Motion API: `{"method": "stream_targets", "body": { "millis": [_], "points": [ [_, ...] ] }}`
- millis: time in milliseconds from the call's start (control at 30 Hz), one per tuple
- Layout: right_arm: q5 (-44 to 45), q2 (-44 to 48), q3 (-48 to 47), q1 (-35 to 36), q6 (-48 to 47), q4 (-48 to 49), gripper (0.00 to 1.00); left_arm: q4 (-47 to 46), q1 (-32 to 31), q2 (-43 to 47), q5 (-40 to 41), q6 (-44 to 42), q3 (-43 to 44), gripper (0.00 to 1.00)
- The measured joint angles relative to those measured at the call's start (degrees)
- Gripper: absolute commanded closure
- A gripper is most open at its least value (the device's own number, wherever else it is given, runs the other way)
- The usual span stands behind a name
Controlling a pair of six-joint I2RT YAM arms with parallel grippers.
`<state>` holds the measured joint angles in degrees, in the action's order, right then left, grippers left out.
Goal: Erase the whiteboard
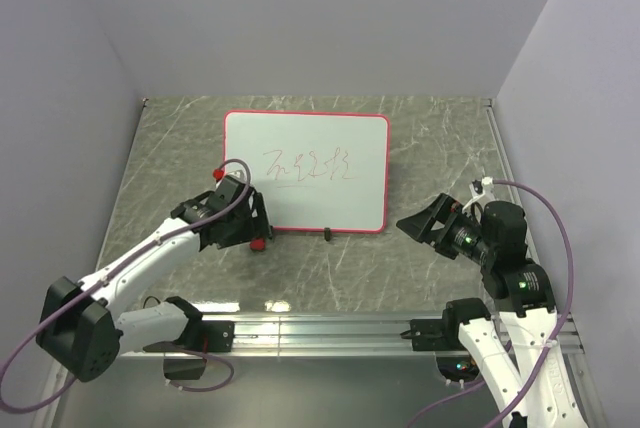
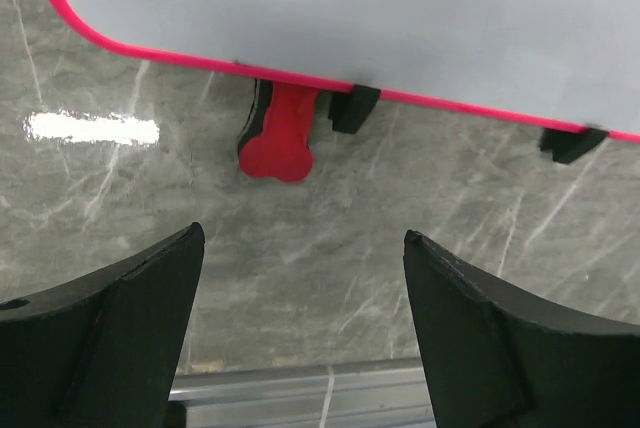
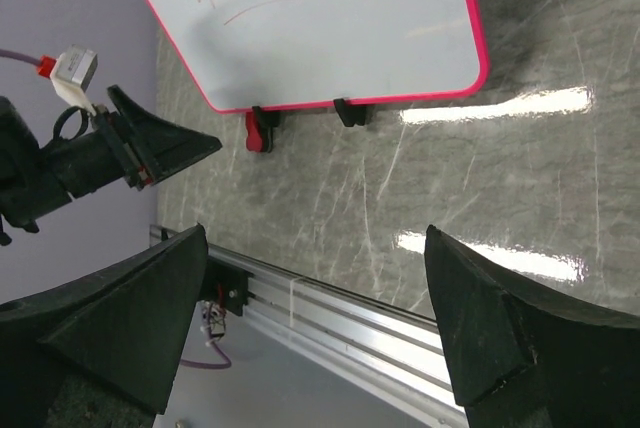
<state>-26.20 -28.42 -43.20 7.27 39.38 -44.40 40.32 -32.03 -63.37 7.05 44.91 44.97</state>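
Observation:
The whiteboard point(image 1: 305, 183) lies flat at the middle back of the table, white with a thin red frame and red scribbles point(image 1: 310, 166). Small black clips point(image 1: 327, 235) sit on its near edge. A red bone-shaped piece point(image 2: 278, 143) sticks out from under that edge by the near left corner. My left gripper point(image 1: 258, 220) is open and empty just above this corner; in its wrist view the gripper point(image 2: 305, 248) hangs over bare table near the red piece. My right gripper point(image 1: 418, 230) is open and empty to the right of the board. In the right wrist view the whiteboard point(image 3: 330, 28) is at the top.
The table point(image 1: 400, 278) is grey marble-patterned. An aluminium rail point(image 1: 330, 333) runs along its near edge, carrying both arm bases. Purple walls close the left, back and right sides. Purple cables loop from both arms.

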Motion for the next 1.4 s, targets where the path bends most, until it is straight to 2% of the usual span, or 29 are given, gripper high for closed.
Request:
{"method": "stream_targets", "body": {
  "millis": [200,333,767,1200,1400],
  "points": [
    [0.22,-0.04,0.02,0.00,-1.16,-1.27,0.05,-2.89,-0.02,-5.90,0.79,-0.33,-0.07,0.13],
    [1.11,-0.11,-0.07,0.00,-2.34,-2.58,0.05,-4.66,-0.04,-9.09,0.96,-0.76,-0.70,0.06],
    [3.30,-0.39,-0.33,0.00,-4.39,-4.33,0.05,-7.54,-0.04,-16.55,3.45,-3.74,-1.07,0.07],
    [4.61,-2.08,-0.04,0.00,-4.55,-2.47,0.05,-8.39,-0.07,-19.82,5.27,-5.73,-0.87,0.17],
    [4.76,-2.12,1.38,0.00,-4.55,-1.66,0.05,-8.39,-1.01,-21.66,5.53,-6.75,-0.11,0.34]
  ]
}}
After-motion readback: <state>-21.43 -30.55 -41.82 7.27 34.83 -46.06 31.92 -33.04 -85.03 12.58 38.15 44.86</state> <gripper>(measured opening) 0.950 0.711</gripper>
